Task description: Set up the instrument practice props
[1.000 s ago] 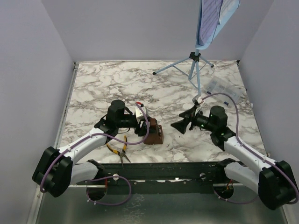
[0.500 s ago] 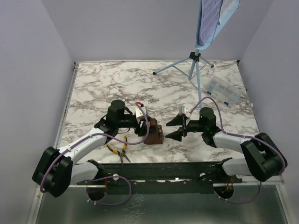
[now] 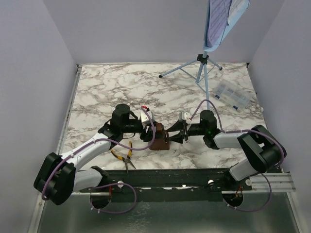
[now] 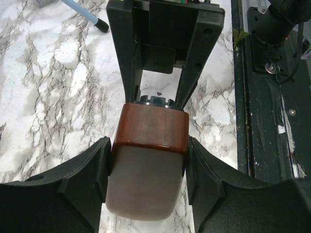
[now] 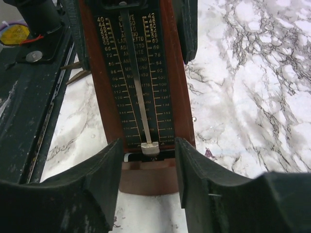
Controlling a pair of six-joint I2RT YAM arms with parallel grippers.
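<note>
Left gripper first: my two fingers are pinching the metronome, one pad flat on each side of it, with no gap showing in the left wrist view. My right gripper meets it from the opposite side. Its fingers are still closing in front of the dark brown block, so it is not yet pinching the metronome. The two grippers face each other nose to nose, with the little brown body between them.

The right wrist view shows the front of the metronome, with its printed number scale and the pale rod running down the middle to a small weight near my fingers. It is upright between my hands, at the near middle of the marble table. Whether it rests on the stone or hangs just above it, I cannot tell.

The music stand is upright at the far right corner, tripod legs spread on the marble and light blue desk tilted high above. The sheet of music lies against that desk – well apart from both of my arms.

Yellow-handled pliers lie on the table under my left forearm, near the front edge. A clear plastic box sits by the right wall, just in front of the tripod.
</note>
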